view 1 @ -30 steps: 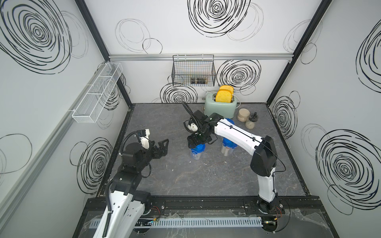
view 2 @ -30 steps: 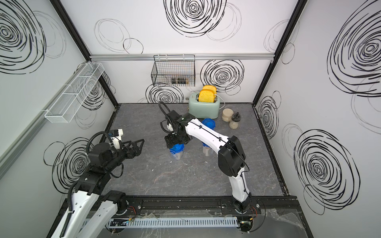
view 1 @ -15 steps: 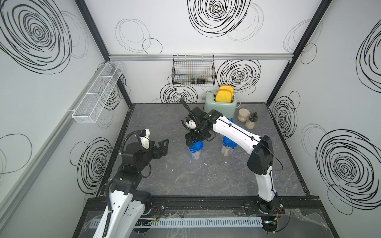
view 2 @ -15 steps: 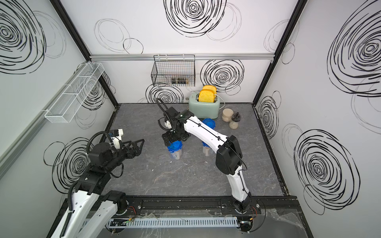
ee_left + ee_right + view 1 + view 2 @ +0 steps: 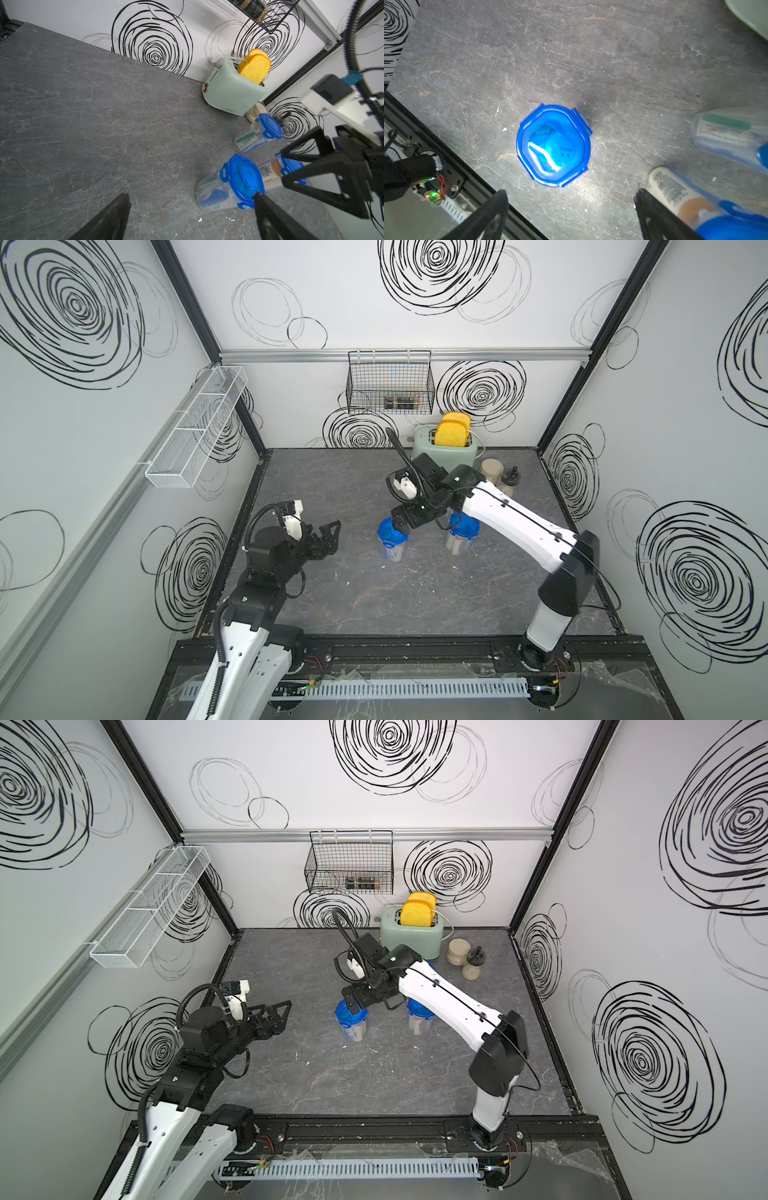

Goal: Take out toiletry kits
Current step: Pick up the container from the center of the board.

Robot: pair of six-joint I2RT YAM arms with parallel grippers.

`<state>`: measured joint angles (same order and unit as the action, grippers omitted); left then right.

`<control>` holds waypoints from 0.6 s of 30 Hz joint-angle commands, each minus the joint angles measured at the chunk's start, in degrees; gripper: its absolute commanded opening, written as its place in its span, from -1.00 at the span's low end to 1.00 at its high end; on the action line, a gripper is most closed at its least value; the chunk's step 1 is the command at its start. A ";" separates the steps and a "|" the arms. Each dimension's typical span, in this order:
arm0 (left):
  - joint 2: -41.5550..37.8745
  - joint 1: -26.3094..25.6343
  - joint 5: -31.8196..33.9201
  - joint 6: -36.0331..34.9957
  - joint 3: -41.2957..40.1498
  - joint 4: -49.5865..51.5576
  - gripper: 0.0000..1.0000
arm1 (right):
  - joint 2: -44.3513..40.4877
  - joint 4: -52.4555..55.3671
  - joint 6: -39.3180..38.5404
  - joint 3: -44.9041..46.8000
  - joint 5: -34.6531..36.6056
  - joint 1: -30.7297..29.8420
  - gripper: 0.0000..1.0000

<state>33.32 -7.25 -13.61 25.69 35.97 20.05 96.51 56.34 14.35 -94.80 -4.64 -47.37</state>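
Right claw (image 5: 571,193) spread, hovering over the blue-lidded container (image 5: 553,145); left claw (image 5: 331,537) spread, held aside

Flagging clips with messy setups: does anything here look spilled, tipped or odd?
Nothing is tipped or spilled: the blue-lidded containers stand upright with lids on. The only oddity is small white flecks scattered on the dark tabletop around the front container; what they are cannot be told.
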 commanded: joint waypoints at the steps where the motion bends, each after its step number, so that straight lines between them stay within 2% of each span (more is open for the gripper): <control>1: -0.10 -0.14 0.23 -0.03 -0.30 -1.51 0.92 | -6.42 -8.51 0.24 9.88 0.15 -1.51 0.87; 6: 0.17 -0.04 0.11 -0.03 -0.37 -1.59 0.92 | -11.97 -17.30 0.33 22.16 -1.15 -1.76 0.80; 18: 0.69 0.30 0.16 0.06 -0.28 -1.64 0.92 | -3.40 -12.91 2.89 17.20 2.79 -0.60 0.72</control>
<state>34.09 -7.22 -13.63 25.71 35.99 20.05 91.68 42.76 15.88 -75.85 -3.62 -48.49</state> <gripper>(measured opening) 0.962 0.868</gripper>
